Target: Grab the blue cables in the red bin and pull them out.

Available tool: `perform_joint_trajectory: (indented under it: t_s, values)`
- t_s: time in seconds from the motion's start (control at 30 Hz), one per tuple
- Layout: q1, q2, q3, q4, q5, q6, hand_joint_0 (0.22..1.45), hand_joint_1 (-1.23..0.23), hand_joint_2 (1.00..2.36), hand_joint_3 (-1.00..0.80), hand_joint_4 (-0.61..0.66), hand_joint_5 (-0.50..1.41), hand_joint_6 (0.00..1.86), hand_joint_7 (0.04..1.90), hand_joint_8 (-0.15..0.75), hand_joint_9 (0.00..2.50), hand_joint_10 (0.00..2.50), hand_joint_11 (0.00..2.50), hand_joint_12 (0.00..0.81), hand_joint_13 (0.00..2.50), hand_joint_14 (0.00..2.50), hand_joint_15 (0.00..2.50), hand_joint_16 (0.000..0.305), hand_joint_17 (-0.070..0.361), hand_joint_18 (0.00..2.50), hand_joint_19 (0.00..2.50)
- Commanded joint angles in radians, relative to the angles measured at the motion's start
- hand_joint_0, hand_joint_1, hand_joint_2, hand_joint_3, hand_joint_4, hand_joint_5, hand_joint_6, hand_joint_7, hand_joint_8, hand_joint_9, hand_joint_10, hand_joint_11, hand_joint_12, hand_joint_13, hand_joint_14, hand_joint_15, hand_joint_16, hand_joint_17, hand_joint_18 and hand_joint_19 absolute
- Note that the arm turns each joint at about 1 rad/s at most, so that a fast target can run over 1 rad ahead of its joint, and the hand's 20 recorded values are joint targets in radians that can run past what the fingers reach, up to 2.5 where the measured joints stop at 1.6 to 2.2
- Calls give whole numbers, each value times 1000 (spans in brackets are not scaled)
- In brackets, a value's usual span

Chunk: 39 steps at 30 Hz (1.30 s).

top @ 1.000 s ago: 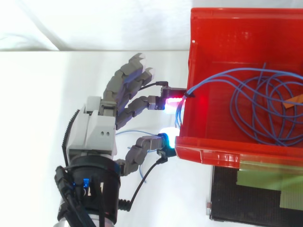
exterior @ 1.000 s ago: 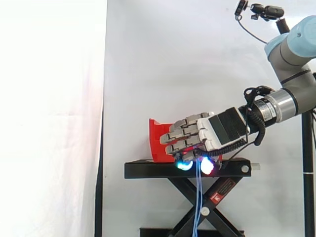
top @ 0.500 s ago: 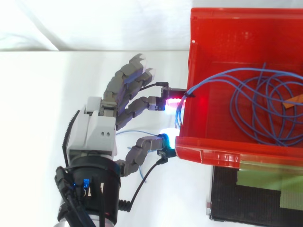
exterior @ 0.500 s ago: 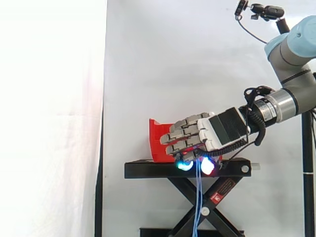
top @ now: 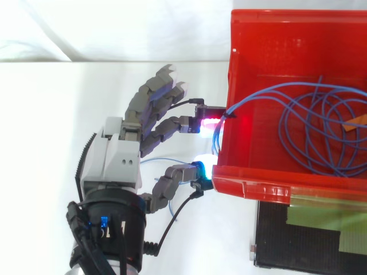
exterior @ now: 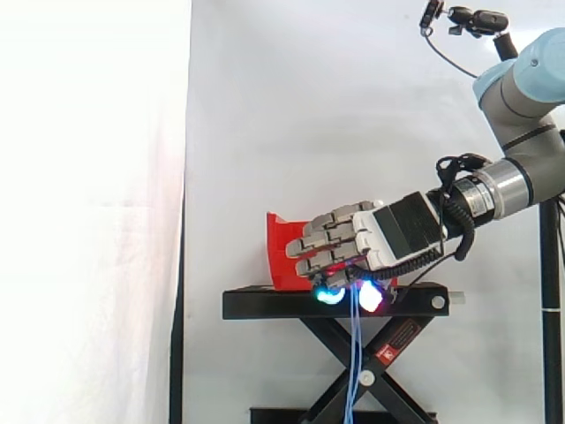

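Note:
The red bin (top: 269, 182) stands on the black stand (exterior: 265, 304). Inside it lies a loose coil of blue cables (top: 321, 132). One stretch of the cables climbs over the bin's left wall (top: 225, 112) and hangs straight down past the stand (exterior: 353, 371). My hand (top: 117, 160) is just outside that wall, palm toward the bin, with its fingers (top: 155, 94) nearly straight and spread. A red-glowing fingertip (top: 207, 124) and the thumb's pale cyan tip (top: 200, 165) sit on either side of the hanging stretch, with a gap between them. In the side view the hand (exterior: 388, 234) covers the front of the bin.
A white curtain hangs behind the bin. Below the top plate the stand's scissor legs (exterior: 388, 353) cross. An orange strip (top: 358, 120) lies at the bin's right edge. A piece of yellow-green tape (top: 321, 217) lies on the stand beside the bin.

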Motion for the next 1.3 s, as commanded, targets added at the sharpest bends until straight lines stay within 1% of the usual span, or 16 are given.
perform_joint_trajectory:
  t_s: [0.0, 0.1, 0.13, 0.27, 0.47, 0.5, 0.67, 0.83, 0.97, 1.23, 1.27]
  values:
    - [0, 0, 0, 0, 0, -1, 919, -941, 1000, -1000, 210, 831, 5, 807, 232, 565, 13, 346, 290, 343, 11, 282, 38, 85, 344, 526]
    - [0, 0, 0, -1, 0, -1, 923, -941, 1000, -1000, 201, 855, 0, 858, 232, 570, 11, 349, 290, 345, 11, 279, 37, 84, 349, 531]
    - [0, 0, -1, -1, 0, -1, 923, -941, 1000, -1000, 196, 857, 29, 863, 231, 575, 12, 355, 289, 347, 11, 282, 37, 84, 351, 523]
    - [0, 0, -1, -3, 0, -1, 929, -943, 1000, -1000, 183, 844, 131, 838, 231, 587, 12, 359, 288, 355, 12, 273, 37, 84, 356, 525]
    - [0, 0, 0, -1, 0, -1, 937, -940, 1000, -1000, 181, 846, 190, 813, 230, 601, 12, 368, 287, 363, 10, 280, 37, 84, 362, 522]
    - [0, 0, 0, 0, 0, -1, 937, -940, 1000, -1000, 181, 846, 188, 816, 232, 601, 12, 367, 287, 363, 10, 280, 37, 83, 362, 521]
    - [0, 0, 0, 0, 0, -1, 934, -942, 1000, -1000, 198, 859, 0, 860, 229, 599, 12, 363, 287, 360, 13, 287, 37, 84, 359, 530]
    - [0, 0, 0, -3, 0, -3, 929, -944, 1000, -1000, 206, 817, 6, 783, 228, 589, 12, 369, 287, 353, 11, 284, 37, 84, 352, 532]
    - [-3, 0, 0, -5, 0, -6, 928, -942, 1000, -1000, 204, 799, 8, 747, 229, 583, 12, 367, 287, 350, 11, 285, 37, 84, 342, 535]
    - [-8, 0, -1, -8, 0, -7, 924, -940, 1000, -1000, 214, 792, 8, 736, 226, 580, 12, 359, 288, 347, 11, 288, 37, 84, 340, 535]
    - [-6, 0, -1, -8, 0, -9, 925, -940, 1000, -1000, 213, 792, 8, 735, 227, 579, 12, 366, 287, 347, 13, 286, 37, 84, 340, 533]
